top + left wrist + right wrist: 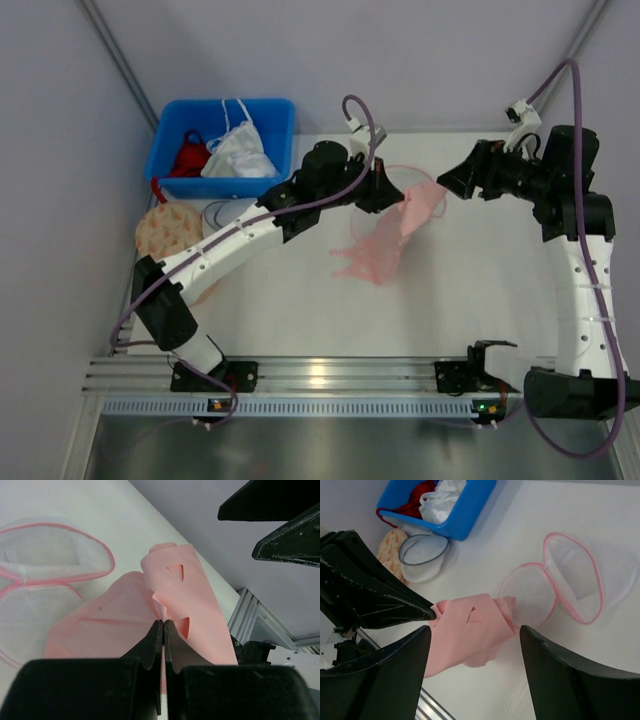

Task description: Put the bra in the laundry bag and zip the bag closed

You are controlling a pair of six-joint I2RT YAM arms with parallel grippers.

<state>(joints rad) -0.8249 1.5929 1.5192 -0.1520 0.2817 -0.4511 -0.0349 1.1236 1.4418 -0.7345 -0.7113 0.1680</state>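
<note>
**Bra (385,245) held up, not yet in the bag (575,575); zip not closed.**
In the top view the bra hangs over the middle of the worktop (450,300), with its long axis from 1 o'clock, the high end, down to 7 o'clock. The left claw (163,625) is closed on its fabric. The right claw (475,630) stands open astride the high end, not gripping. The bag lies open beneath, toward 12 o'clock. By my judgement, inserting and zipping are both left to do.
</note>
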